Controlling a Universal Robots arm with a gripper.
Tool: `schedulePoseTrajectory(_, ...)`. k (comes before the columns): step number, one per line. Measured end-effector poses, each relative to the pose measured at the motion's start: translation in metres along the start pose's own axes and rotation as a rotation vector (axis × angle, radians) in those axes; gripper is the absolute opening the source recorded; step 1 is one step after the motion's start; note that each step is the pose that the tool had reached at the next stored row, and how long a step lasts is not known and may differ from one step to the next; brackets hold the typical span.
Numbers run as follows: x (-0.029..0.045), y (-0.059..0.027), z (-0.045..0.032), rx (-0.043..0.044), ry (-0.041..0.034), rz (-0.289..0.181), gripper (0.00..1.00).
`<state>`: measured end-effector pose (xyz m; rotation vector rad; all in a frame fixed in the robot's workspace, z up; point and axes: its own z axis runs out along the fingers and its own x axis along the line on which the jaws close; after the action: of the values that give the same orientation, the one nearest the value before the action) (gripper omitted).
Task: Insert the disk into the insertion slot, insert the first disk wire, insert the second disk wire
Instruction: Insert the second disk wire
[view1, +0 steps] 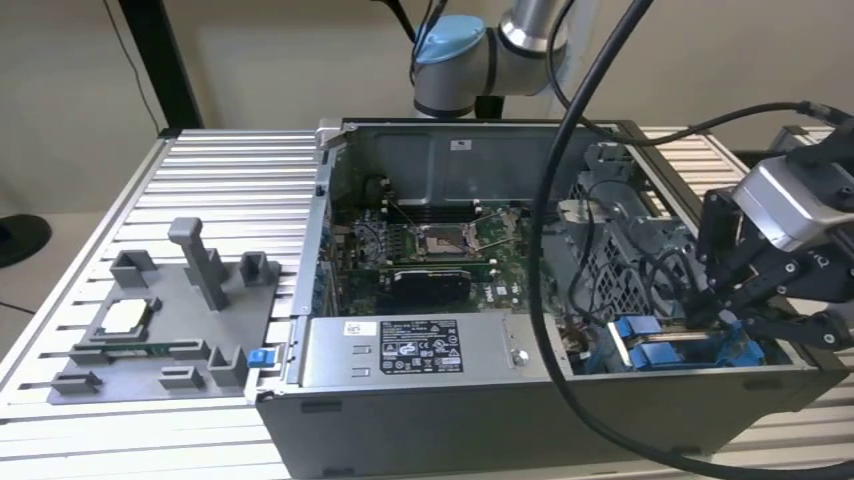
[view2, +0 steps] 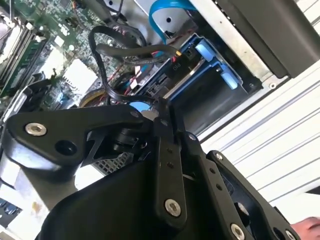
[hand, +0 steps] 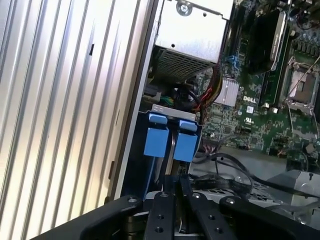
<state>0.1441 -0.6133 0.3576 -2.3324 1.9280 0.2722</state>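
1. The claw (view1: 731, 318) hangs low over the corner of the open computer case (view1: 441, 440) at the exterior view's right, just above the blue drive bay. Its fingers look drawn close together in both wrist views, but I cannot tell whether they pinch anything, since the tips are masked by the linkage.

2. The disk (hand: 170, 142) appears to sit in the insertion slot (view1: 687, 352) already: in the first wrist view its 2 blue carrier tabs stand side by side at the slot's mouth, against the case wall.

3. Black wires (view2: 131, 50) loop across the bay close to the claw, and a black connector (view2: 175, 64) lies at the blue frame's edge in the second wrist view. Whether it is fully seated I cannot tell.

4. Handling, as a judgement: the disk is rigid, fairly dense and sensitive to knocks, so it is best pushed or held by the blue plastic carrier, not by the labelled face.

5. The wires will be light and floppy, springing back when bent. The firm place to take hold is the hard connector body; a hold on the cable alone would let the plug swing and miss its socket.

6. The plug's contacts are probably delicate, so a skewed push risks damage.

7. The grey power supply box (view1: 414, 350) and the grey fixture (view1: 160, 330) on the ribbed surface (view1: 227, 190) lie well apart from the claw.
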Motion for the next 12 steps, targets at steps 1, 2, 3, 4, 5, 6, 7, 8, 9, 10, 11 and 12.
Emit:
schedulePoseTrajectory(1, -0.0013, -0.0003, 0.0013, 0.0, 0.0007, 0.001, 0.0)
schedulePoseTrajectory(2, -0.003, -0.0007, 0.0024, 0.0001, 0.0012, 0.001, 0.0)
schedulePoseTrajectory(3, -0.005, -0.0011, 0.0038, 0.0002, 0.0014, 0.002, 0.0)
schedulePoseTrajectory(4, -0.0072, -0.0016, 0.005, 0.0003, 0.0018, 0.002, 0.0)
schedulePoseTrajectory(5, -0.0099, -0.0021, 0.0061, 0.0001, 0.0039, 0.002, 0.0)
schedulePoseTrajectory(6, -0.0122, -0.0027, 0.0071, -0.0006, 0.008, 0.002, 0.0)
schedulePoseTrajectory(7, -0.0135, -0.0031, 0.0078, -0.0005, 0.0123, 0.002, 0.0)
schedulePoseTrajectory(8, -0.0145, -0.0034, 0.0085, 0.0003, 0.017, 0.002, 0.0)
schedulePoseTrajectory(9, -0.0148, -0.0037, 0.0092, 0.0018, 0.0201, 0.003, 0.0)
schedulePoseTrajectory(10, -0.0148, -0.0038, 0.01, 0.0038, 0.0218, 0.003, 0.0)
schedulePoseTrajectory(11, -0.0147, -0.0038, 0.0109, 0.0063, 0.0227, 0.009, 0.0)
schedulePoseTrajectory(12, -0.0146, -0.0038, 0.0115, 0.0091, 0.0233, 0.017, 0.0)
